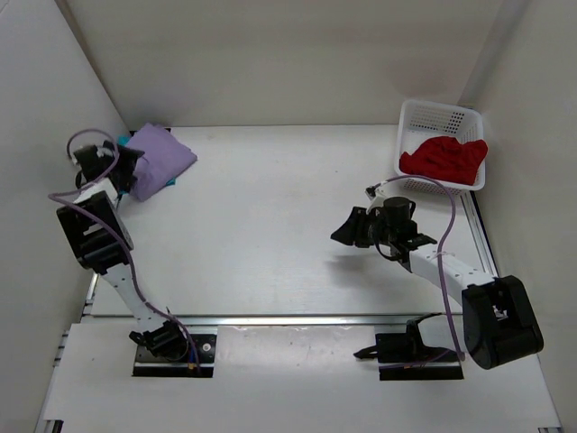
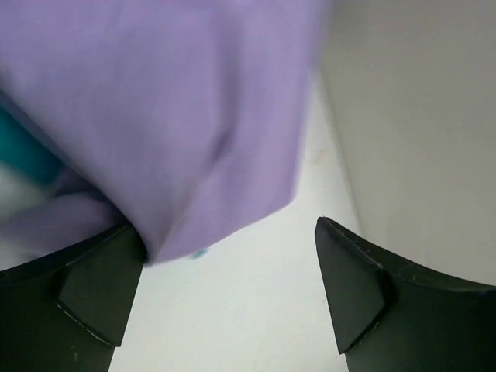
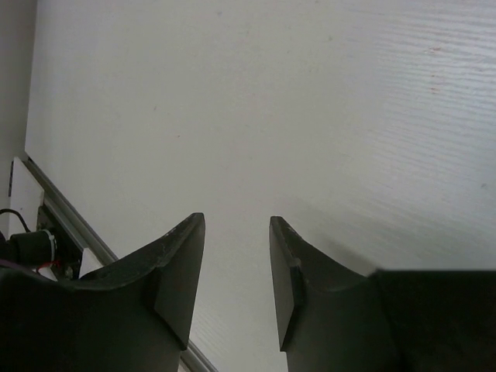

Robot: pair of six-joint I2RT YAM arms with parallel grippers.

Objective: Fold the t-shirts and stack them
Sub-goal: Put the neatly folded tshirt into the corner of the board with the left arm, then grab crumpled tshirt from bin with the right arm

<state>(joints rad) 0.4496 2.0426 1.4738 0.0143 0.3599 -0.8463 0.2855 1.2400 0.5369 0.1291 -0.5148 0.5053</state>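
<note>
Left gripper [image 1: 124, 170] at far-left corner of worktop [image 1: 270, 225]: jaws spread wide, nothing pinched. Edge of lavender t-shirt [image 1: 160, 155] touches one jaw. Lavender t-shirt lies folded on teal t-shirt [image 2: 23, 147], teal edge showing beneath. Right gripper [image 1: 350, 230] above worktop, right of centre: jaws parted, empty. Red t-shirt [image 1: 444, 158] bunched in white basket [image 1: 433, 115], far-right corner.

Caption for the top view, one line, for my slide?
Lavender shirt stacked on teal shirt beside the left tool; red shirt in the basket; right tool over the table.
</note>
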